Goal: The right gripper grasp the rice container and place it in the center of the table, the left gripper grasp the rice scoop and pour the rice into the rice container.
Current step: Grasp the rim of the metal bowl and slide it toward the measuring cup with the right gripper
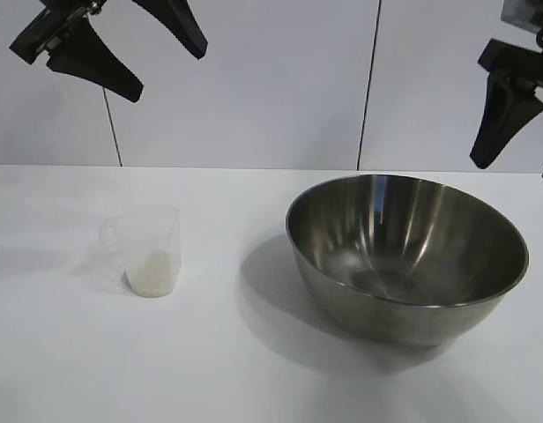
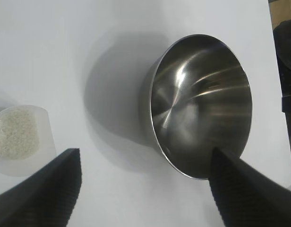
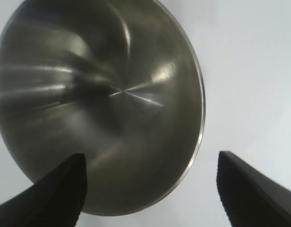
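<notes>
Currently the rice container (image 1: 407, 256) sits upright on the tabletop (image 1: 219, 361) toward the right side, empty, its polished inside showing only reflections. It is off-centre, so the first step of the task reads as not yet done. The right gripper (image 1: 521, 137) hangs above and just beyond the container's right rim, jaws apart with nothing between them; in the right wrist view the two jaw tips straddle the near rim, one over the bowl's inside and one over bare tabletop, which looks like a line-up for pinching the wall at the rim, the only thin edge a wide bowl offers. No contact is visible. The rice scoop (image 1: 150, 249) stands upright on the left side, well apart from the container, its handle toward the left, with the rice (image 1: 152, 272) as a low whitish heap in its bottom. The left gripper (image 1: 122, 44) hangs high above the scoop, jaws apart and empty, probably parked until the container is centred. Likely risk at the grasp: the smooth steel rim slipping or tilting between the jaws.
</notes>
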`<action>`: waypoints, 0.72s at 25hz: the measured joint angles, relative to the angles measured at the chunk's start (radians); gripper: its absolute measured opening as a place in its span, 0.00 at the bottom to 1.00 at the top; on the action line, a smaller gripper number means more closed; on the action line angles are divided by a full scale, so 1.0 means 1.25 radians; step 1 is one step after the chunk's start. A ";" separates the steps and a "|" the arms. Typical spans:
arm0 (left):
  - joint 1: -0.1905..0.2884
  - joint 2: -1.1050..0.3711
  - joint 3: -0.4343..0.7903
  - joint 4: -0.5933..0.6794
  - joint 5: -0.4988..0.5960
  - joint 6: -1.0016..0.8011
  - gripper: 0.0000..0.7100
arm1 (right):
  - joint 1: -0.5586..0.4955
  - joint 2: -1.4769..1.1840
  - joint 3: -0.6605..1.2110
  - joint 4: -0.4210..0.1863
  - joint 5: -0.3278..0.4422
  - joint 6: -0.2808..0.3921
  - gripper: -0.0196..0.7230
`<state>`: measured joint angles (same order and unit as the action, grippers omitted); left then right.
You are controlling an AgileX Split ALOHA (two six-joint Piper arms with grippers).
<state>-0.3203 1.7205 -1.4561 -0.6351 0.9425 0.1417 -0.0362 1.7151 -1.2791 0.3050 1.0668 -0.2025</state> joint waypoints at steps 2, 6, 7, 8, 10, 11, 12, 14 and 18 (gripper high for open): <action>0.000 0.000 0.000 0.000 0.000 0.000 0.77 | 0.000 0.035 0.000 -0.001 -0.009 0.001 0.73; 0.000 0.000 0.000 0.000 0.000 0.000 0.77 | 0.000 0.093 0.000 -0.018 -0.017 0.003 0.73; 0.000 0.000 0.000 0.000 0.000 0.000 0.77 | 0.000 0.104 0.000 -0.026 -0.021 0.003 0.73; 0.000 0.000 0.000 0.000 0.000 0.000 0.77 | 0.000 0.110 0.000 -0.033 -0.032 0.003 0.73; 0.000 0.000 0.000 0.000 0.000 0.000 0.77 | 0.000 0.116 0.000 -0.040 -0.062 0.003 0.73; 0.000 0.000 0.000 0.000 0.000 0.000 0.77 | 0.000 0.117 0.000 -0.041 -0.077 0.003 0.73; 0.000 0.000 0.000 0.000 0.000 0.000 0.77 | 0.000 0.119 0.000 -0.041 -0.091 0.003 0.73; 0.000 0.000 0.000 0.000 0.000 0.000 0.77 | 0.000 0.122 0.000 -0.039 -0.109 0.004 0.73; 0.000 0.000 0.000 0.000 -0.001 0.000 0.77 | 0.000 0.152 0.000 -0.022 -0.121 0.004 0.73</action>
<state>-0.3203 1.7205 -1.4561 -0.6351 0.9414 0.1417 -0.0362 1.9053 -1.2791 0.2778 0.9160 -0.1978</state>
